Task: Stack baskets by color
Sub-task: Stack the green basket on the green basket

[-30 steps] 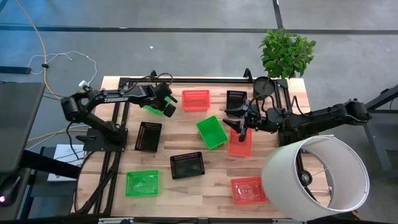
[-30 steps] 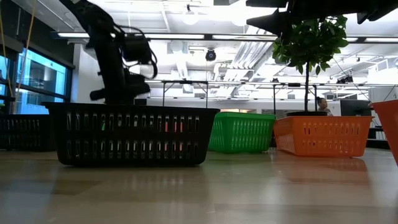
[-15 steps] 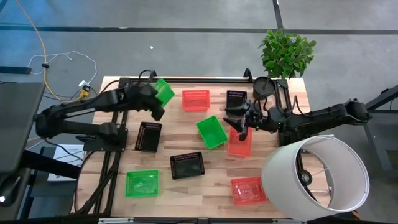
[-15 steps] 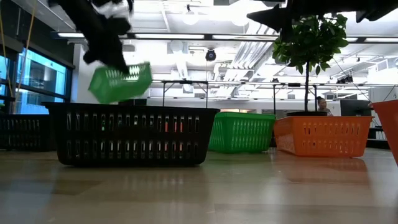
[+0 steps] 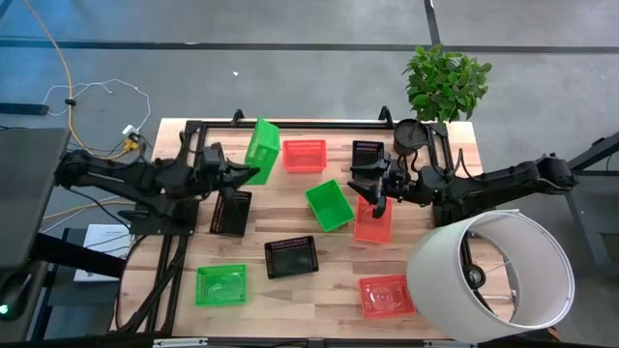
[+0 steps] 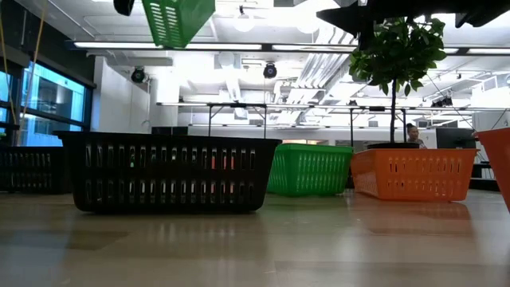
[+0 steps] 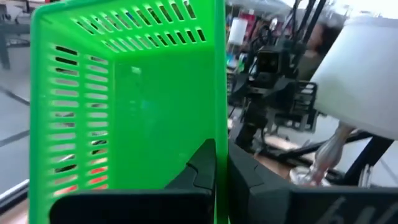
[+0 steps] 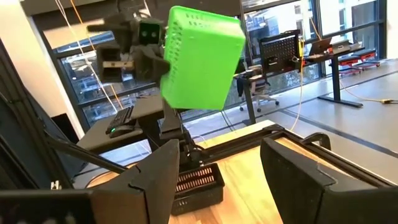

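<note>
Baskets lie mostly single and unstacked on the table [image 5: 338, 275], only one green basket [image 5: 261, 151] is lifted, its wall pinched in the closed left gripper [image 5: 235, 175], while the right gripper [image 5: 377, 198] waits open above a red basket [image 5: 373, 224].

left gripper [image 5: 242, 175] — grips green basket [image 5: 261, 151] | tilted above table [image 5: 394, 260]

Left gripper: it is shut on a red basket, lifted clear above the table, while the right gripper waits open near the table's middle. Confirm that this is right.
One detail is wrong: the basket is green, not red. The high view shows the left gripper shut on the green basket, lifted above the table; the left wrist view shows its green slotted wall pinched. The right gripper does wait open near the middle.
</note>
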You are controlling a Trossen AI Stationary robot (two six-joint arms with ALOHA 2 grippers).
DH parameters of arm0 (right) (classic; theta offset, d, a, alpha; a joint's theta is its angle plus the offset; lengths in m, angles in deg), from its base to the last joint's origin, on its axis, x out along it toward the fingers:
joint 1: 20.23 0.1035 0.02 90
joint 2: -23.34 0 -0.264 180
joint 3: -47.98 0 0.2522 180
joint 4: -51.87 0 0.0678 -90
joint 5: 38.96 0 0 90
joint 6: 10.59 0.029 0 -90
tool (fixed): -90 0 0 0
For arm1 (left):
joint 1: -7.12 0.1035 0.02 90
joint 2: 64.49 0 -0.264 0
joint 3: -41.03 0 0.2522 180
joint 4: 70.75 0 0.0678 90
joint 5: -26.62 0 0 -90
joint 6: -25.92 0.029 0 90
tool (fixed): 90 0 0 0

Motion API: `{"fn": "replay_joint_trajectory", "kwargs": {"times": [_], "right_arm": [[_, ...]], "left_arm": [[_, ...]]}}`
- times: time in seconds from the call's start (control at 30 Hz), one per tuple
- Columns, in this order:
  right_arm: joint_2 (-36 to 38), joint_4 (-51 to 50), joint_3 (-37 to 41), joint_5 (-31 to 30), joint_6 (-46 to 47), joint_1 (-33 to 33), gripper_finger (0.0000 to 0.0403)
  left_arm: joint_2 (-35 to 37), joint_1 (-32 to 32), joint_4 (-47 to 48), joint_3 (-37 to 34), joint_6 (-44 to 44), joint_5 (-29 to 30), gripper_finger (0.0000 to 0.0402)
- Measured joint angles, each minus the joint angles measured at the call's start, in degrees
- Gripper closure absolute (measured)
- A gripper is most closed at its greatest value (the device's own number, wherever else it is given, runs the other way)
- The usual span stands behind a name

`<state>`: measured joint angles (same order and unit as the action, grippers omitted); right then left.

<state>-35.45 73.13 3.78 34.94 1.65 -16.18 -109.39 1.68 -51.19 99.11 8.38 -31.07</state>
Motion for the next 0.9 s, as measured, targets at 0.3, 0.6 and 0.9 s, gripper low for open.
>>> {"fn": "replay_joint_trajectory", "kwargs": {"times": [0.3,0.6,0.9], "right_arm": [[0.0,0.2,0.0,0.2,0.8,0.0,0.019],[0.0,3.0,0.0,0.4,0.8,0.0,0.019],[0.0,16.3,0.0,0.0,-2.3,0.0,0.019]], "left_arm": [[-0.2,-3.4,-17.2,-10.2,-0.7,1.7,0.0401],[-0.2,-2.8,-17.2,-10.2,0.9,0.1,0.0401],[-11.4,-0.9,-7.2,-2.1,11.3,-5.9,0.0401]]}}
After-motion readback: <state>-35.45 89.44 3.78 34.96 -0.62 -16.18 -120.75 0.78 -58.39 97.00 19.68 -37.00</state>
